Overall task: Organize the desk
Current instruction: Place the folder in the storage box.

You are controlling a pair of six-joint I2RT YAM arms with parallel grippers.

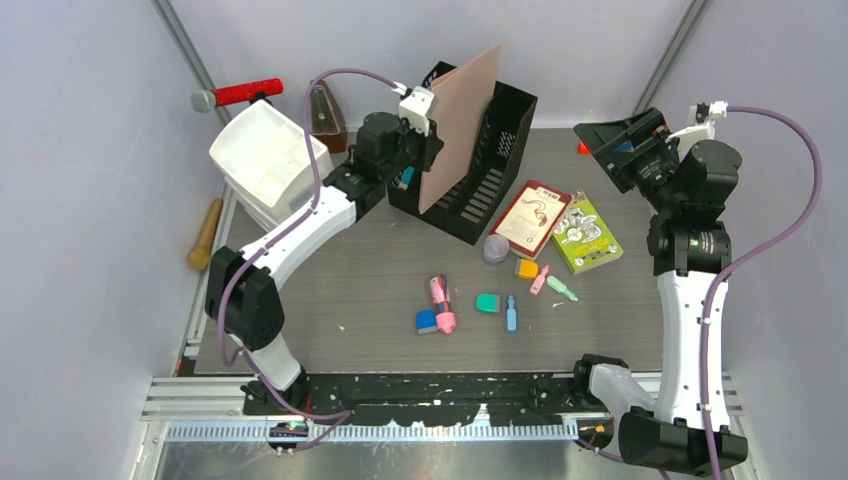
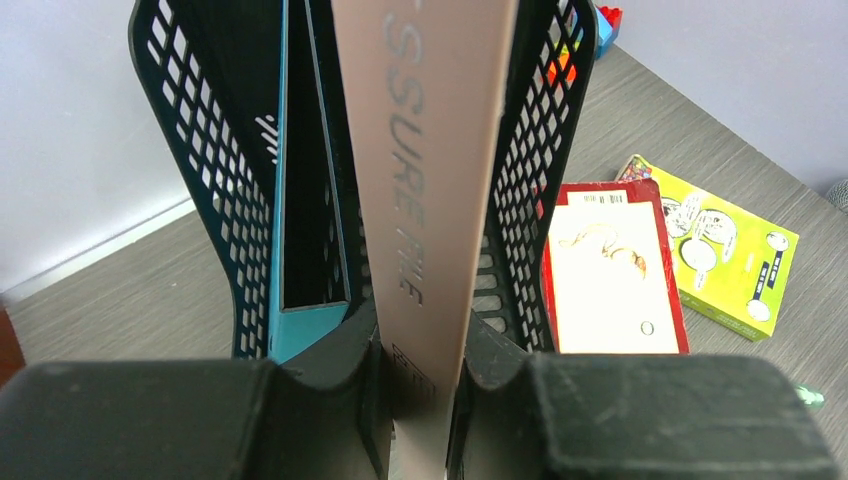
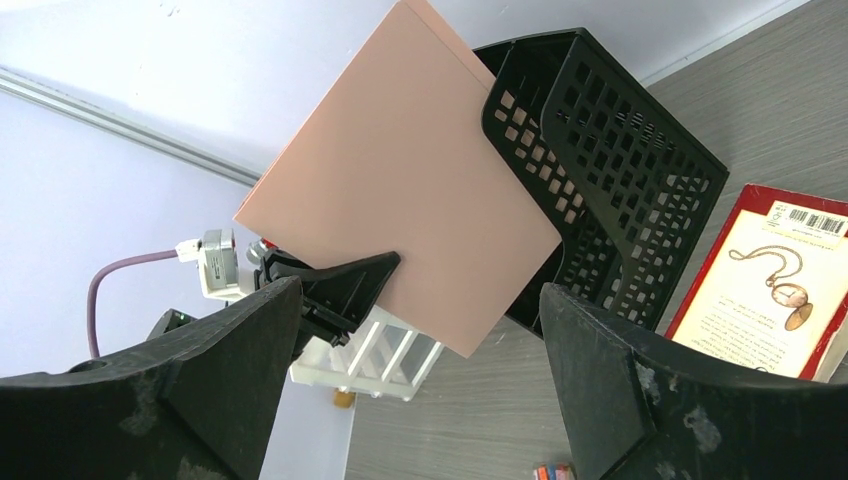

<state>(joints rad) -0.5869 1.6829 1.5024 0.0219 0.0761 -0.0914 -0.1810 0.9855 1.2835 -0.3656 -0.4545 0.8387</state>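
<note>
— What is the room like?
— A grey-brown wood-grain worktop (image 1: pixel 340 290) closed in by pale lavender walls (image 1: pixel 90 200). A black-and-metal rail (image 1: pixel 420 385) runs along its near edge, where both arms are bolted.
— And on it?
— A black file rack (image 1: pixel 495 150) stands at the far middle and a white bin (image 1: pixel 265 160) at the far left. A red book (image 1: pixel 532 217) and a green booklet (image 1: pixel 585 232) lie side by side to the right of the rack. Small markers and erasers (image 1: pixel 440 305) are scattered nearer the middle.
— The left jaws?
— Clenched on the near edge of a pink folder (image 2: pixel 425 200), one finger on each face. The folder stands on edge and tilted, its far part between the rack's mesh walls, beside a teal file (image 2: pixel 285 220). Whether it touches the rack's floor I cannot tell.
— The right jaws?
— Spread wide and holding nothing. They are raised above the far right of the worktop, well apart from the rack and facing it.
</note>
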